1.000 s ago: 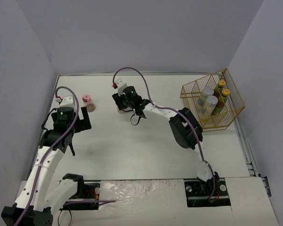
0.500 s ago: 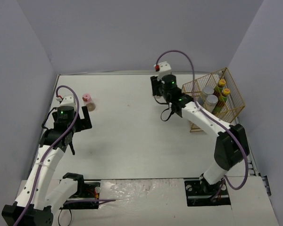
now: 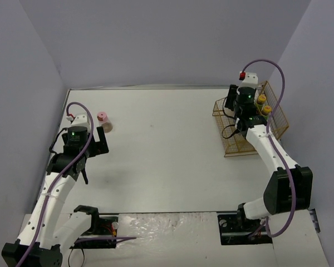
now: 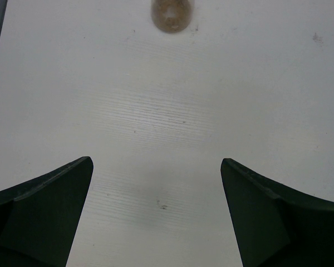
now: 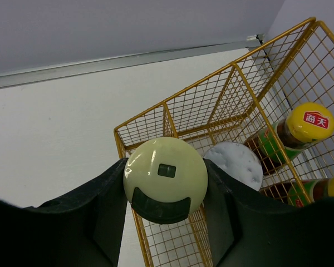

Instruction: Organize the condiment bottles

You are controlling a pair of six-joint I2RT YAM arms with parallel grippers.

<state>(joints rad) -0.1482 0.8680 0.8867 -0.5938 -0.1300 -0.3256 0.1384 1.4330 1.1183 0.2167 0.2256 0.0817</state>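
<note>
Right claw (image 5: 167, 192) clamped on yellow-green-capped shaker (image 5: 161, 161) above basket (image 5: 234, 67) | three bottles (image 5: 300, 130) seen beneath it | pink-capped shaker (image 3: 103, 117) yet to be moved, ahead of wide left claw (image 4: 156, 211)

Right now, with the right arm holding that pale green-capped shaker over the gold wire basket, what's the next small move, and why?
Probably lower the right tool straight down a little. It grips the pale yellow-green-capped shaker above the gold wire basket, beside the silver-lidded jar and yellow-capped dark bottle already inside; the shaker is not yet set down.
</note>
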